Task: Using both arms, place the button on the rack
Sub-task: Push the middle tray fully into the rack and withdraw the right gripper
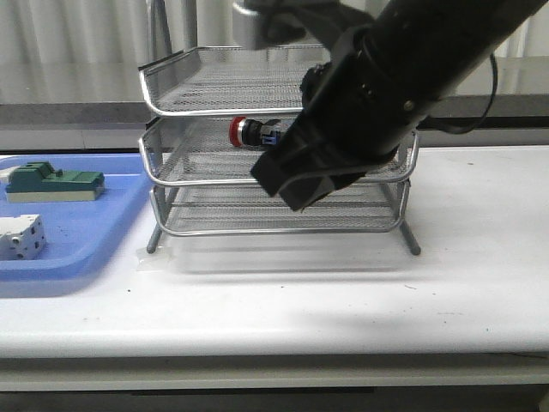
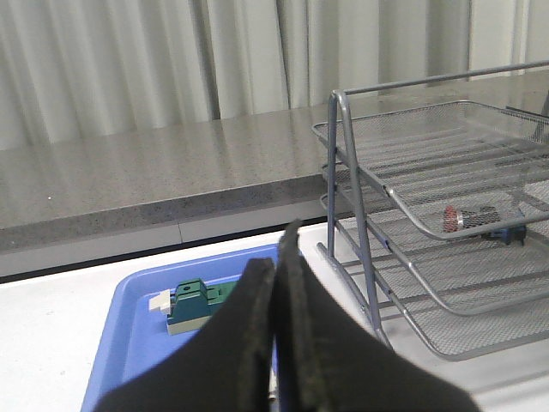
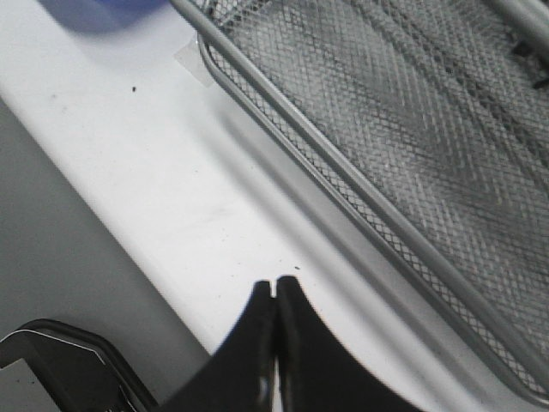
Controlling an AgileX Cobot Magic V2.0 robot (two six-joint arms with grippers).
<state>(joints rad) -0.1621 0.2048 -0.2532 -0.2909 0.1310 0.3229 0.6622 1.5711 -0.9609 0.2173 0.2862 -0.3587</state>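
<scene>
Red-capped and lying on its side, the button [image 1: 256, 132] rests in the middle tray of the rack [image 1: 184, 94], its cap toward the robot's left and its blue-and-black block toward the right. In the left wrist view the button [image 2: 473, 221] sits free on the mesh with nothing touching it. The rack stands on the white tabletop [image 1: 480, 257], just beside a blue tray [image 1: 94, 232] that holds a green-and-white block [image 1: 56, 182] and a white block [image 1: 21, 236].

The right arm [image 1: 403, 77] reaches across the front of the rack and hides part of the middle and lower trays. Its gripper [image 3: 274, 296] has both fingers pressed together, holding nothing, above the bare tabletop just beside the rack's rim. The left gripper [image 2: 274, 283] is likewise pressed together and empty, near the blue tray.
</scene>
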